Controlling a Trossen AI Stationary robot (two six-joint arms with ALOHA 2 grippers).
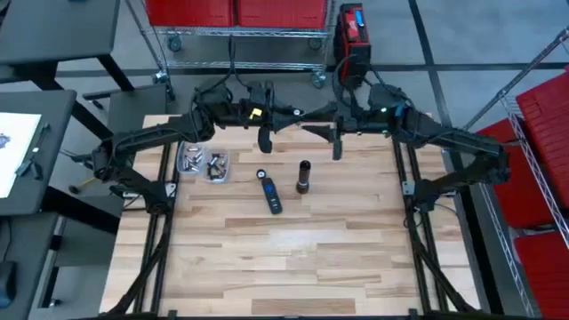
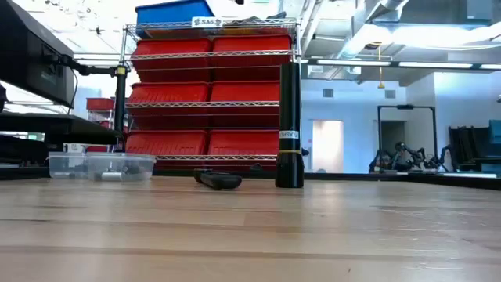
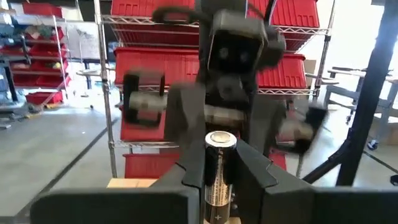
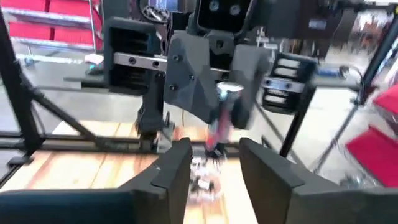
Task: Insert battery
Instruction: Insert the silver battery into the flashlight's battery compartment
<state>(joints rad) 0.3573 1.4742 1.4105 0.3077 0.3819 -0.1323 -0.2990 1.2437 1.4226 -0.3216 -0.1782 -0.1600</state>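
My left gripper (image 1: 265, 140) hangs over the far middle of the table, shut on a black battery (image 3: 219, 171) with a silver end cap. My right gripper (image 1: 336, 148) hangs open just to its right and faces it, with nothing between its fingers (image 4: 176, 167). The black flashlight body (image 1: 304, 176) stands upright on its end on the table, nearer than both grippers and between them. It is also in the low view (image 2: 289, 125). A dark flashlight piece with a blue band (image 1: 270, 195) lies flat to its left. My left gripper pinches the battery's sides (image 3: 211, 180) between its two fingers. The battery stands upright across the fingers, and its silver end (image 3: 221, 138) sticks out past them. From the right wrist view the battery (image 4: 221, 118) hangs clear of the table, slightly tilted.
Two clear plastic trays (image 1: 204, 163) with small metal parts sit at the far left of the table and show in the low view (image 2: 102, 166). The near half of the wooden table (image 1: 293, 267) is bare. Red bin shelves (image 2: 211, 94) stand beyond the far edge.
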